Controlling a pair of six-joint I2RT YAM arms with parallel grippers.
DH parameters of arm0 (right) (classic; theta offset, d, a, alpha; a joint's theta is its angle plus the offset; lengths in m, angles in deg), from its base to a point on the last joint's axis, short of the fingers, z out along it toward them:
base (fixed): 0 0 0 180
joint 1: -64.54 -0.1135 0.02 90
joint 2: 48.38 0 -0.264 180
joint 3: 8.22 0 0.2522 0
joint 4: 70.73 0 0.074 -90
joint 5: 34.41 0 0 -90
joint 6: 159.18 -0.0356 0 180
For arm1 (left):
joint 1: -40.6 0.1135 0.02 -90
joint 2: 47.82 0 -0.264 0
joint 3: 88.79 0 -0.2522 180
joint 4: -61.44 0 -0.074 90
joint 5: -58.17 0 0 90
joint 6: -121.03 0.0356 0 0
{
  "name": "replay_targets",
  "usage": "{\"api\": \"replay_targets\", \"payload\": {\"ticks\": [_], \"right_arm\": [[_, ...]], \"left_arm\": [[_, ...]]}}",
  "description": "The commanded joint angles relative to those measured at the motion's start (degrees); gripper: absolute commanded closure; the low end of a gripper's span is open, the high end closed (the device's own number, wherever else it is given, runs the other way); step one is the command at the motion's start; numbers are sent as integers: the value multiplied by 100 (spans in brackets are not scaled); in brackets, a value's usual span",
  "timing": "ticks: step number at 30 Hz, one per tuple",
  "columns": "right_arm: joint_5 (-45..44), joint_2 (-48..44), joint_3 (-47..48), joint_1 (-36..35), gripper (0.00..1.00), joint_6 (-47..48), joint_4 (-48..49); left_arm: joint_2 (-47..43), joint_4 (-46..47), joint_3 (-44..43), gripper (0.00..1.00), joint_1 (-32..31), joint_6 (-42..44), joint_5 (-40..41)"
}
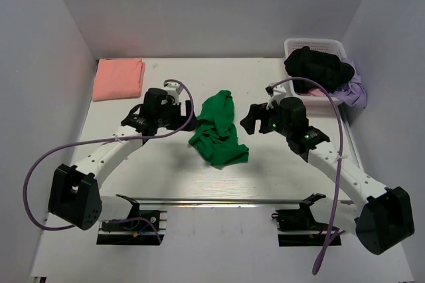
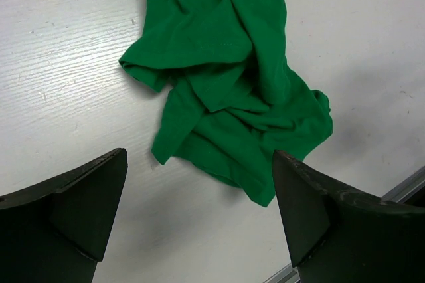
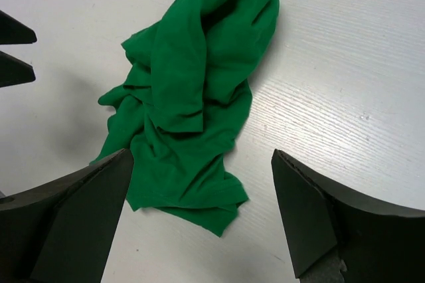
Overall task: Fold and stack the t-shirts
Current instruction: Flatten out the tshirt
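Green t-shirt point(image 1: 218, 130) (crumpled) — long axis near-to-far.

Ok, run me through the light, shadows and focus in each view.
Top external: even, diffuse light, faint shadows, no glare; the black clothing in the white basket is a near-featureless dark mass. Left wrist: green t-shirt and table grain sharp; the fingers of the left gripper are dark and soft-edged. Right wrist: likewise sharp cloth, the right gripper dark, soft shadows on the table.

- Crops the green t-shirt point(image 2: 226, 77) at 12 o'clock in both wrist views.
- Hides the basket point(image 1: 332, 44) floor, at 1 o'clock of the top view, under dark cloth point(image 1: 317, 67).
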Motion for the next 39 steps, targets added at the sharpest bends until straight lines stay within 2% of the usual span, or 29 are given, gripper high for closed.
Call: {"api": "replay_targets", "payload": {"ticks": [1,3,5,9,12,14,17,20,26,36,39], "right_arm": [[-142,-258,-72,28,10,-99,707],[-126,-205,-37,19,10,67,716],[296,83,181,19,10,208,672],[1112,699,742,-51,10,551,331],[1184,1411,1339,-165,13,613,-240],[1351,1754,1526,-218,15,648,-277],[1360,2027,1598,-315,15,534,-58],[1194,2247,1677,-394,15,472,-40],[887,2756,1826,-490,18,376,-128],[341,3372,2011,-728,24,560,-216],[253,3503,2011,-807,26,578,-233]], "left_arm": [[-10,136,13,0,-12,91,13],[43,136,13,0,-12,143,284],[244,136,13,0,40,353,383],[595,302,144,0,94,433,1190],[1060,417,-136,0,146,574,807],[1263,619,-190,0,146,636,674],[1729,796,-355,0,146,636,743],[2107,848,-541,2,146,776,455],[2371,1585,-488,3,146,723,14],[2978,1595,-1085,3,199,530,119],[3127,1595,-1235,9,199,530,-12]]}}
